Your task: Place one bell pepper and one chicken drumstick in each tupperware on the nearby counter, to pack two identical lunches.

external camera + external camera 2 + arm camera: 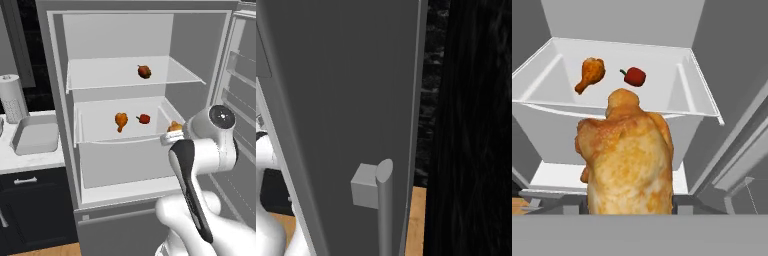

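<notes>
The big grey fridge is seen standing open, with its door swung out at 3 o'clock. At 9 o'clock of the fridge, a grey tupperware is set on the white counter. In the hand view, one chicken drumstick is held tight in the pincer, rising straight up from between the tips. Past it, at 11 o'clock, a second drumstick is seen in the white fridge drawer. A red bell pepper lies just beside it at 3 o'clock. Another pepper is set on the shelf above.
</notes>
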Motion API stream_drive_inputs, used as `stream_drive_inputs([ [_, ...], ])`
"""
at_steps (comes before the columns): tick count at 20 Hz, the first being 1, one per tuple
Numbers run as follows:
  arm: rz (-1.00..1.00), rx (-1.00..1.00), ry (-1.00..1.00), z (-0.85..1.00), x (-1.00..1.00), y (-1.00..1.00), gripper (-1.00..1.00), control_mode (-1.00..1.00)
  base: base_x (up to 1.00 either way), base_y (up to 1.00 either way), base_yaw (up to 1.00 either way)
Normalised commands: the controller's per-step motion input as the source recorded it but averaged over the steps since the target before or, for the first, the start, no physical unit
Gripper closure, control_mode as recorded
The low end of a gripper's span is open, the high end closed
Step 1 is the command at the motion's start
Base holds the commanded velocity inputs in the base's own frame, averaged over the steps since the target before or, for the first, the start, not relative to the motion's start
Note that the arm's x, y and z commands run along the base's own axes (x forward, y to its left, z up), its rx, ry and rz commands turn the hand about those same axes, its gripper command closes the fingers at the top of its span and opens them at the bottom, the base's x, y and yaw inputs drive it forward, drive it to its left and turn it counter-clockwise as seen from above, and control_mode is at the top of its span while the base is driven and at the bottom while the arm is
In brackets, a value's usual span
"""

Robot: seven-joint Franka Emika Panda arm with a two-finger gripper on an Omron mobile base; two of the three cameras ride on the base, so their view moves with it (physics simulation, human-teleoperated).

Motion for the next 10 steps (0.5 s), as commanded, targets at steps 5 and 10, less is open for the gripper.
stream_drive_inputs([
  [5,0.01,0.00,-0.04,0.04,-0.30,0.11,1.00,1.00,-0.53,0.20,0.05],
  [10,0.00,0.00,0.00,0.00,0.00,0.00,1.00,1.00,-0.44,0.75,0.09],
])
